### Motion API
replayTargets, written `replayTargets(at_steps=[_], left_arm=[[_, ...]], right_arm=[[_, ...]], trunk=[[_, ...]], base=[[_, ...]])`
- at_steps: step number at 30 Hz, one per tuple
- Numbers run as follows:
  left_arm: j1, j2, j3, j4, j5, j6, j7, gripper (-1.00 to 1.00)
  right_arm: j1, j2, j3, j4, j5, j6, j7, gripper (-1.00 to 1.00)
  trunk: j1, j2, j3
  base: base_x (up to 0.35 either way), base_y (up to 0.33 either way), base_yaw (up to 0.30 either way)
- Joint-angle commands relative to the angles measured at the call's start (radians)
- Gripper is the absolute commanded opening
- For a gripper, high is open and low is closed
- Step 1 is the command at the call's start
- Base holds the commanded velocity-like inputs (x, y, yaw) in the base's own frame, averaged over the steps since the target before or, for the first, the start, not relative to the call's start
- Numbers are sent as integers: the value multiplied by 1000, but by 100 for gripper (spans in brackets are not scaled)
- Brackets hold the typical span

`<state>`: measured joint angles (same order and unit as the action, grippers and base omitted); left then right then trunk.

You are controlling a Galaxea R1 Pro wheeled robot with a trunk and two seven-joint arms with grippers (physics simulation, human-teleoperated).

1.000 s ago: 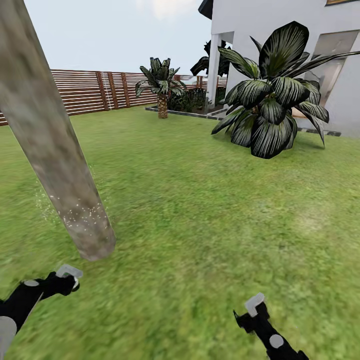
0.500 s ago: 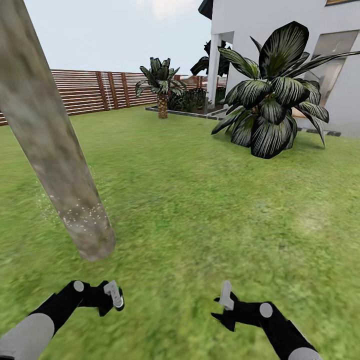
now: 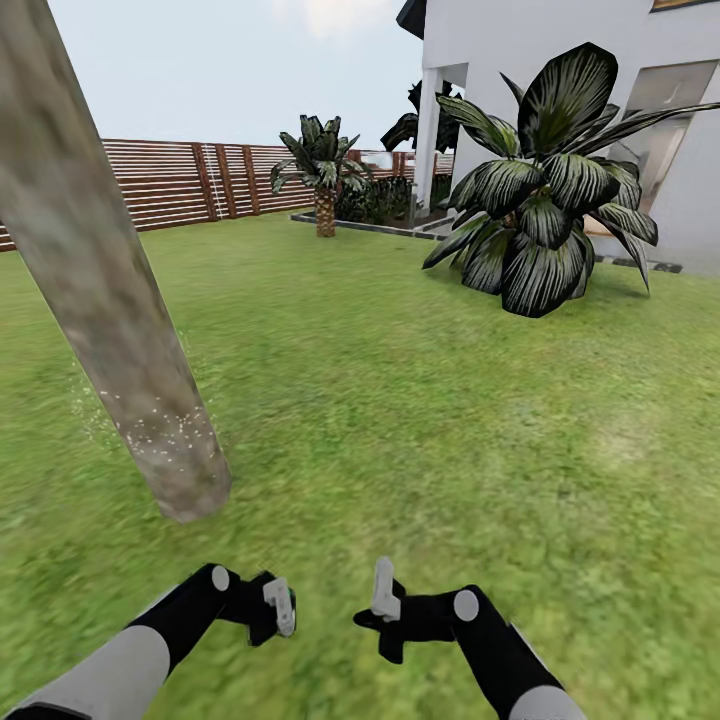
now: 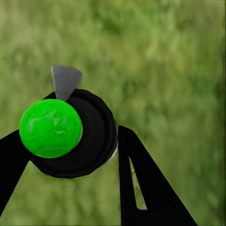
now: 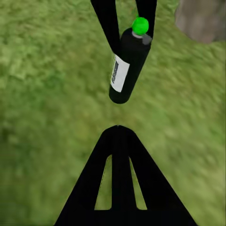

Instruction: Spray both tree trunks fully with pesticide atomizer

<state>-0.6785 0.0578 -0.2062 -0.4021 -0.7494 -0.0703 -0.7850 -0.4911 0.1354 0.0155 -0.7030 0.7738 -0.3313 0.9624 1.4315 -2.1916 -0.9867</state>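
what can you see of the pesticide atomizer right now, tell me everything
The pesticide atomizer is a slim, glossy black bottle with a white label patch, a grey spray head and a bright green round cap. It hangs above the grass, clamped between the fingers of the left gripper. In the head view it looks like a small white-labelled piece at that gripper.

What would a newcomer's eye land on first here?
Probably the thick trunk leaning across the head view's left, speckled white near its base. Next, the dark atomizer with its bright green cap, gripped in the left hand low over the grass. The big striped-leaf plant by the house also stands out.
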Motion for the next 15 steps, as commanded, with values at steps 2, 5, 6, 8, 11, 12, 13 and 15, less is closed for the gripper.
replayTargets(at_steps=[2,5,6,8,11,12,13,15], left_arm=[[0,-8,-23,0,-11,-10,-2,-100],[0,-12,-100,2,-7,-15,-1,-100],[1,-14,-108,2,-6,-16,-1,-100],[1,-24,-114,2,-6,-17,-2,-100],[1,-46,-116,2,-5,-20,-4,-100],[1,-52,-116,2,-4,-29,-4,-100],[1,-57,-116,2,-3,-45,-5,-100],[1,-67,-116,2,1,-66,-5,-100]], right_arm=[[-3,1,4,-3,8,-5,1,-100],[-5,0,6,-12,8,-4,1,-100],[-6,0,6,-21,7,-4,1,-100],[-6,-1,5,-31,7,-3,1,-100],[-6,-2,5,-34,7,-3,1,-100],[-6,-3,4,-34,7,-3,1,-100],[-6,-3,3,-34,7,-3,1,-100],[-6,-5,3,-33,7,-3,1,-100]], trunk=[[0,0,-1],[0,0,-1],[0,0,-1],[0,0,-1],[0,0,-1],[0,0,-1],[0,0,-1],[0,0,-1]], base=[[0,0,0],[0,0,0],[0,0,0],[0,0,0],[0,0,0],[0,0,0],[0,0,0],[0,0,0]])
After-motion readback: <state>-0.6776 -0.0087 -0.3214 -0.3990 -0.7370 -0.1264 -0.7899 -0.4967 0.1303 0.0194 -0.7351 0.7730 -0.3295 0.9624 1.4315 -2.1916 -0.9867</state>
